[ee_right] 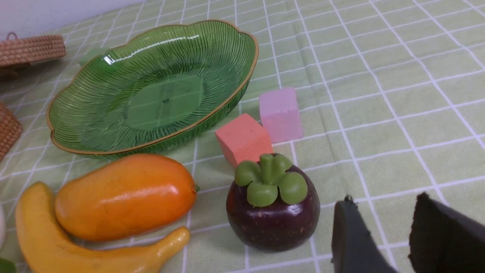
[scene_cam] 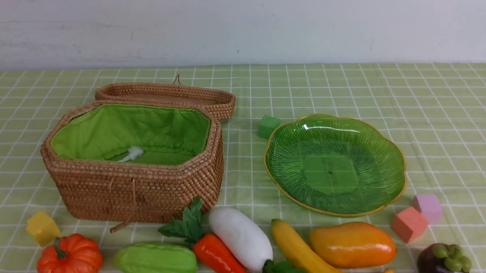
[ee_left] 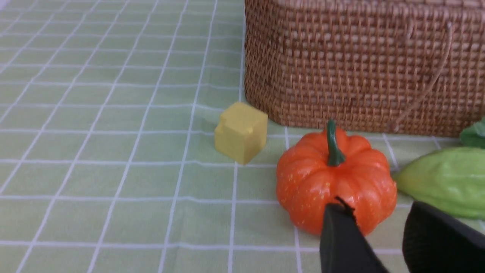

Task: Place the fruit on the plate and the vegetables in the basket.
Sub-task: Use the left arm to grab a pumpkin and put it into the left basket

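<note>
Inspecting remotely, I find left gripper [ee_left: 377, 212] and right gripper [ee_right: 384, 201] partly parted, holding nothing; vegetables [scene_cam: 156, 262] and fruit [scene_cam: 352, 244] lie in front of the basket [scene_cam: 139, 188], plate [scene_cam: 333, 165] to its right.

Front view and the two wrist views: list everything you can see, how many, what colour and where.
basket: one, brown wicker, green lining, left, lid open behind
plate: one, green, gold rim, right
pumpkin: one, orange, front left
gourd: one, light green, beside pumpkin
carrot: one, orange, beside gourd
radish: one, white, front centre
banana: one, yellow, in front of plate
mango: one, orange-yellow, against banana
mangosteen: one, dark purple, front right
foam cubes: four; yellow near pumpkin, green behind plate's left, salmon and lilac near plate's right
tablecloth: one, pale green check, underneath
left gripper: one, black, open, by pumpkin
right gripper: one, black, open, by mangosteen
</note>
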